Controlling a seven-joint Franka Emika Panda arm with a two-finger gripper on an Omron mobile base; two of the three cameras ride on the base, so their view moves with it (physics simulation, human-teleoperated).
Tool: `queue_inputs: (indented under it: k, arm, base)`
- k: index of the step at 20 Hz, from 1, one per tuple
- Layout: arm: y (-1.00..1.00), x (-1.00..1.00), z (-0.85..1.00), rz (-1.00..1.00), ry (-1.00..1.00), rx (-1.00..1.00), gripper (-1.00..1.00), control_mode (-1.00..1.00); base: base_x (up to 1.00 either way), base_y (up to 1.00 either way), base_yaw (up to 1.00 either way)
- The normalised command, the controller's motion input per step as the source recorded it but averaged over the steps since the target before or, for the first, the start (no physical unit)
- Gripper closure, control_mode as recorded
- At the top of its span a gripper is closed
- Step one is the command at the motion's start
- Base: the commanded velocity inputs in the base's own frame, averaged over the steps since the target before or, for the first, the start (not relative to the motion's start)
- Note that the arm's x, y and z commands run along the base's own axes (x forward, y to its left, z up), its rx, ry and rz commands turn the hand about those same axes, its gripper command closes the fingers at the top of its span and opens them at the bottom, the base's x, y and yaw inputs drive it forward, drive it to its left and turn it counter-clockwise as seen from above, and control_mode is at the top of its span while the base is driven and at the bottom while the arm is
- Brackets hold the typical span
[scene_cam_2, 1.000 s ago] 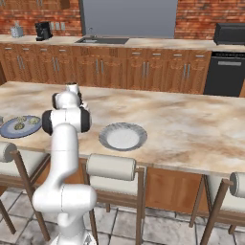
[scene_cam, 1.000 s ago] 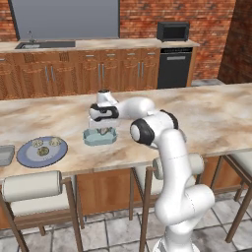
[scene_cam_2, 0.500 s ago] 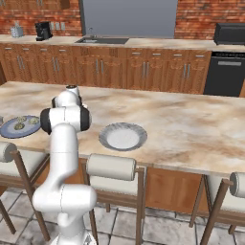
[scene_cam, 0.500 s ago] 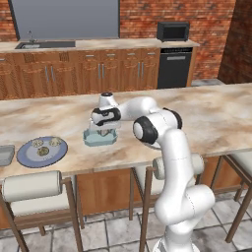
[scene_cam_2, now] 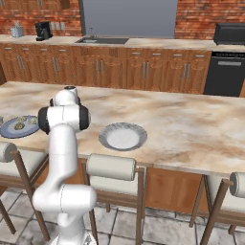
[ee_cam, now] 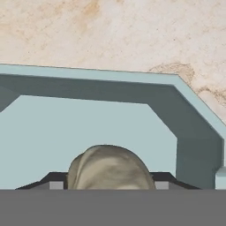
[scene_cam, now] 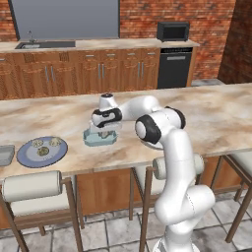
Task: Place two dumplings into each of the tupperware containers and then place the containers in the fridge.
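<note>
Pincer [scene_cam: 102, 132]: clamped on a dumpling [ee_cam: 109, 167], low over the teal tub [ee_cam: 110, 84].
Plate [scene_cam: 24, 156]: three dumplings, at the tub's 9 o'clock on the counter [scene_cam: 216, 115].

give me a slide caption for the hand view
Gripper holding a dumpling low inside the pale teal tupperware container on the marble counter.

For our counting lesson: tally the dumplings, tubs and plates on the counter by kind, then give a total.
Dumplings: 4 (3 on the blue-grey plate, 1 in the gripper)
Tubs: 2 (teal tub, grey tub)
Plates: 2 (blue-grey plate, white plate)
Total: 8
</note>
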Motion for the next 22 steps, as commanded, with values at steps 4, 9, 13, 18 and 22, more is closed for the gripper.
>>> queue_inputs:
  k: [4, 9, 13, 18, 22]
  arm:
    - [0.0, 0.0, 0.0, 0.0, 0.0, 0.0, -1.0, -1.0]
    - [-0.04, 0.01, 0.03, -0.01, -0.01, 0.0, -1.0, -1.0]
    - [-0.1, 0.0, 0.47, 0.0, 0.03, -0.01, -1.0, -1.0]
    - [-0.2, -0.23, 0.73, 0.0, 0.0, -0.05, -1.0, -1.0]
    - [-0.69, -0.49, 0.59, 0.0, 0.02, -0.02, -1.0, -1.0]
  base:
    - [0.0, 0.0, 0.0]
    - [0.0, 0.0, 0.0]
    - [0.0, 0.0, 0.0]
    - [0.0, 0.0, 0.0]
    - [0.0, 0.0, 0.0]
